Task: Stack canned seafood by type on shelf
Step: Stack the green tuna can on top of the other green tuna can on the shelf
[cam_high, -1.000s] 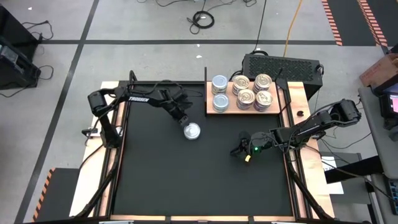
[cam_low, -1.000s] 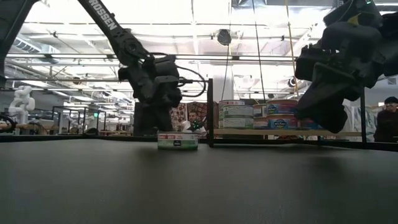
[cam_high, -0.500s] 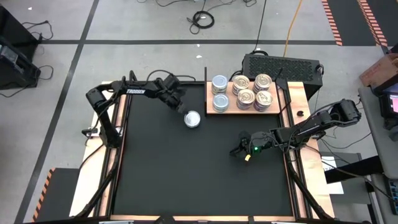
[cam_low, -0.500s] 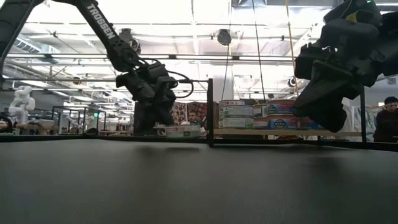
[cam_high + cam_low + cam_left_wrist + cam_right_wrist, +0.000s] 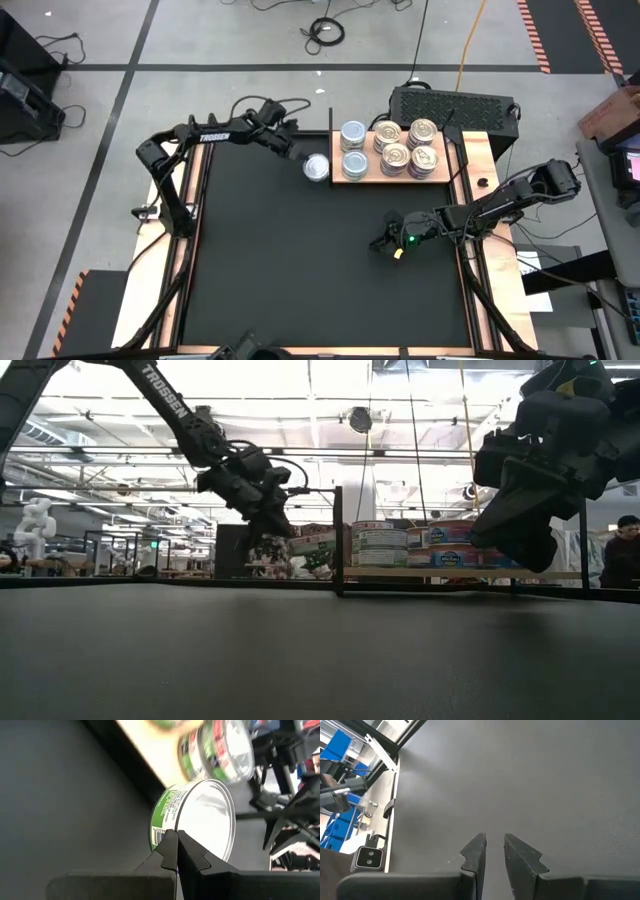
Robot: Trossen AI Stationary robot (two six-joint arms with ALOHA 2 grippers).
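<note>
"TROSSEN" lettering marks left arm holding green-labelled tin.

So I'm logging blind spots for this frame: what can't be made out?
- Left wrist view: the can hides where the left gripper pinches it.
- Low view: the right gripper covers the shelf cans behind it.
- High view: can labels too small.

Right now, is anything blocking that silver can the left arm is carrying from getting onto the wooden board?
A black upright bar stands between the can and the shelf, and both silver-topped stacks occupy the near edge.
</note>
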